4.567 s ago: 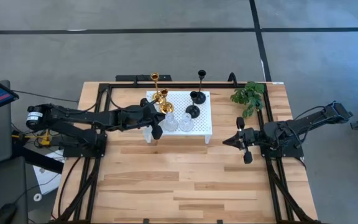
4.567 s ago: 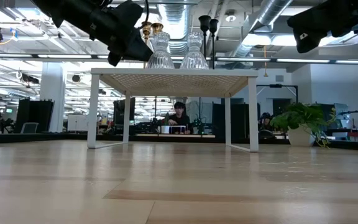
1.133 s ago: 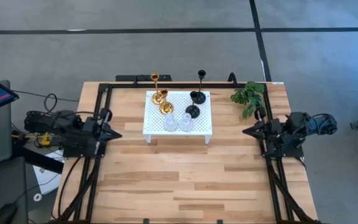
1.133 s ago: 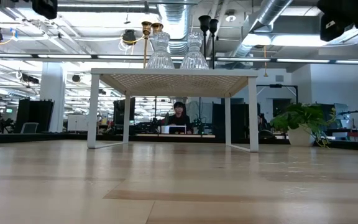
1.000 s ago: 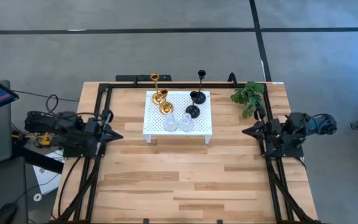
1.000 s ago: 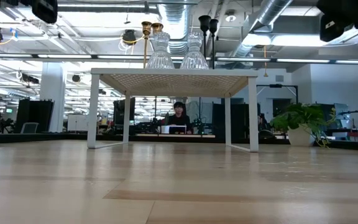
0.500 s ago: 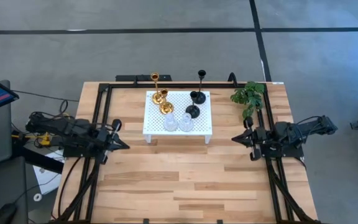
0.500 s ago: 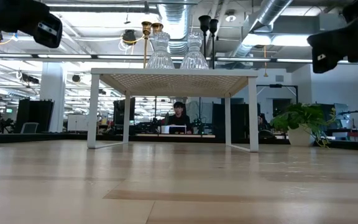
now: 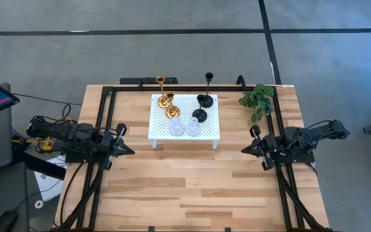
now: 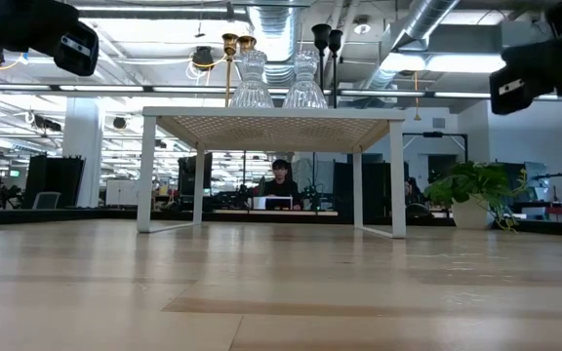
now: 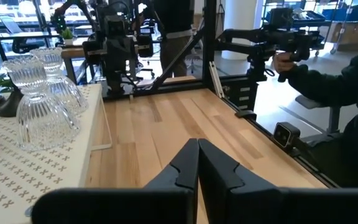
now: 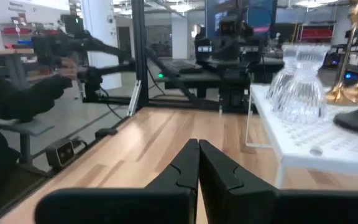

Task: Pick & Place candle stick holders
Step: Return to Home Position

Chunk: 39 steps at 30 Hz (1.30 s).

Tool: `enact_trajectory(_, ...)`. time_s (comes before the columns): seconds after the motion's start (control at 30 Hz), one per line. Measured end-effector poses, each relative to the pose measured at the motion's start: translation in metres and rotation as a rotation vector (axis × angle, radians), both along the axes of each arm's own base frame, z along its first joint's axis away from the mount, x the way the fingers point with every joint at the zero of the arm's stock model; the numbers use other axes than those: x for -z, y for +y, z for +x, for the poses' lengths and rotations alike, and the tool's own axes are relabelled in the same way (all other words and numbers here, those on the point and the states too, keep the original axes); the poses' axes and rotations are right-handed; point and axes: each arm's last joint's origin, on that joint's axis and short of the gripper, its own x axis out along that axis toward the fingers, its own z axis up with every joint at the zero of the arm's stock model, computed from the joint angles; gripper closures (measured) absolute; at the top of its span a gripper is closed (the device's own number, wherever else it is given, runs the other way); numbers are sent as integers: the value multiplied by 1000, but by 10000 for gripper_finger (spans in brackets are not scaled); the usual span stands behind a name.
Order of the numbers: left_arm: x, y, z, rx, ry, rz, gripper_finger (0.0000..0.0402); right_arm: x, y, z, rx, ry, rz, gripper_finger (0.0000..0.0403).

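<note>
Left gripper [image 9: 129, 151] and right gripper [image 9: 244, 149] were held at left and right edges of table [image 9: 185, 187], fingers closed together. Ribbed glass candle stick holders [image 9: 177, 127] were seated on perforated white platform [image 9: 209, 129].

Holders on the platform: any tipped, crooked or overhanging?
Nothing stands out. The gold pair, black pair and glass pair stand upright on the white platform, inside its edges. Left claw and right claw are shut, off to the sides.

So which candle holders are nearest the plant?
The two black holders, on the platform's side by the plant. The gold pair is on the other side; the glass pair sits nearer the middle.
</note>
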Motion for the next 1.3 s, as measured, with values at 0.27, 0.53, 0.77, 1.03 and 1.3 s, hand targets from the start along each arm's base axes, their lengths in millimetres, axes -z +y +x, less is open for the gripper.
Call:
enact_trajectory(0.27,-1,0,0,0,-8,-3,394,6,1,2,-10,10,0,403)
enact_trajectory(0.53,4,-1,2,2,-4,-2,397,7,1,2,-11,13,-4,403)
enact_trajectory(0.77,22,-3,10,7,-28,5,393,7,1,2,-9,13,-4,403)
enact_trajectory(1.03,37,-5,15,7,-12,2,393,7,1,2,-8,14,0,403)
enact_trajectory(1.3,53,-6,20,13,-30,-12,396,7,1,2,-7,14,-2,403)
